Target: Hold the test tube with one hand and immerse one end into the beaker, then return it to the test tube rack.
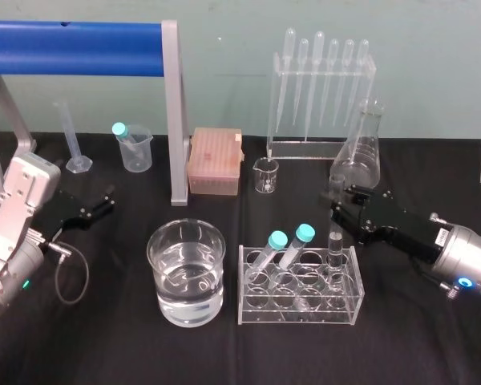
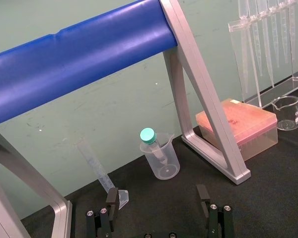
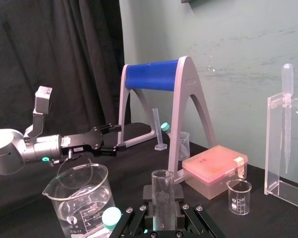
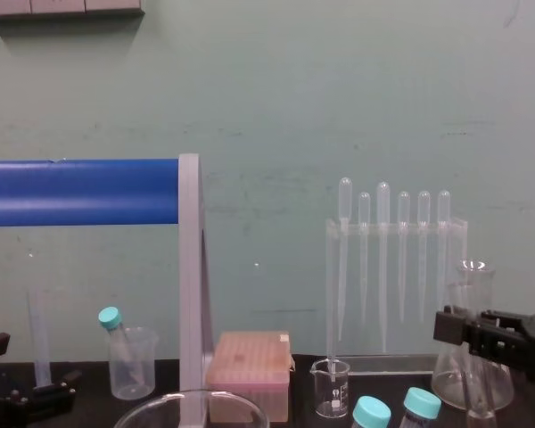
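Test tube (image 1: 335, 241) stands upright in a right-end hole of the rack, over the black table (image 1: 104, 337). The wide beaker (image 1: 186, 273), part full of clear liquid, sits just left of the rack (image 1: 301, 303), which also holds two leaning teal-capped tubes (image 1: 293, 245). The right hand (image 1: 342, 210) reaches in from the right, its fingers pressed against both sides of the tube's upper part. The left hand (image 1: 106, 200) sits low at the table's left side, fingers spread, holding nothing

Head looks down, chest level, sharing pipette stand (image 1: 309, 149).
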`<control>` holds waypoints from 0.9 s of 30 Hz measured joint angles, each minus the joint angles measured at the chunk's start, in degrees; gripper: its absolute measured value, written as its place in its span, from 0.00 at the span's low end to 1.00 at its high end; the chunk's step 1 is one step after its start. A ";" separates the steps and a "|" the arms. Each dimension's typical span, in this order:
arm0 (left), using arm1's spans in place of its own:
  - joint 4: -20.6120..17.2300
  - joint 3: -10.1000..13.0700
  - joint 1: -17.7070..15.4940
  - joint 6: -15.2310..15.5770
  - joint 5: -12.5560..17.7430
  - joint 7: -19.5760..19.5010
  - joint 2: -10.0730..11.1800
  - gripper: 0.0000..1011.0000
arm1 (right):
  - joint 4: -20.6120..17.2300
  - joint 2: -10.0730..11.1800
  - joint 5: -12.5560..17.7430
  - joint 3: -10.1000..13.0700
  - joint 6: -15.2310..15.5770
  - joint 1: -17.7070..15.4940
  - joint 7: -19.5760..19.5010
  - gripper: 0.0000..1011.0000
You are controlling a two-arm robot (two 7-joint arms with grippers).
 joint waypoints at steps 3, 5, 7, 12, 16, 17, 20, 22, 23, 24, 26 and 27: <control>0.00 0.00 0.00 0.00 0.00 0.00 0.00 0.99 | 0.41 -0.15 -0.16 -0.29 0.12 0.24 0.20 0.22; 0.00 0.00 0.00 0.00 0.00 0.00 0.00 0.99 | 0.41 -0.14 -0.16 -0.28 0.12 0.24 0.21 0.22; 0.00 0.00 0.00 0.00 0.00 0.00 0.00 0.99 | 0.39 -0.13 -0.15 -0.27 0.12 0.22 0.21 0.23; 0.00 0.00 0.00 0.00 0.00 0.00 0.00 0.99 | 0.34 -0.10 -0.13 -0.22 0.12 0.17 0.18 0.23; 0.00 0.00 0.00 0.00 0.00 0.00 0.00 0.99 | 0.27 -0.08 -0.11 -0.18 0.12 0.14 0.17 0.23; 0.00 0.00 0.00 0.00 0.00 0.00 0.00 0.99 | 0.26 -0.07 -0.11 -0.17 0.12 0.14 0.17 0.24; 0.00 0.00 0.00 0.00 0.00 0.00 0.00 0.99 | 0.23 -0.06 -0.11 -0.16 0.12 0.13 0.16 0.31; 0.00 0.00 0.00 0.00 0.00 0.00 0.00 0.99 | 0.21 -0.05 -0.10 -0.13 0.12 0.12 0.14 0.35; 0.00 0.00 0.00 0.00 0.00 0.00 0.00 0.99 | 0.21 -0.04 -0.09 -0.13 0.12 0.11 0.15 0.39; 0.00 0.00 0.00 0.00 0.00 0.00 0.00 0.99 | 0.21 -0.04 -0.09 -0.12 0.12 0.11 0.14 0.41; 0.00 0.00 0.00 0.00 0.00 0.00 0.00 0.99 | 0.20 -0.03 -0.09 -0.10 0.11 0.09 0.14 0.49; 0.00 0.00 0.00 0.00 0.00 0.00 0.00 0.99 | 0.19 -0.03 -0.08 -0.10 0.11 0.09 0.13 0.52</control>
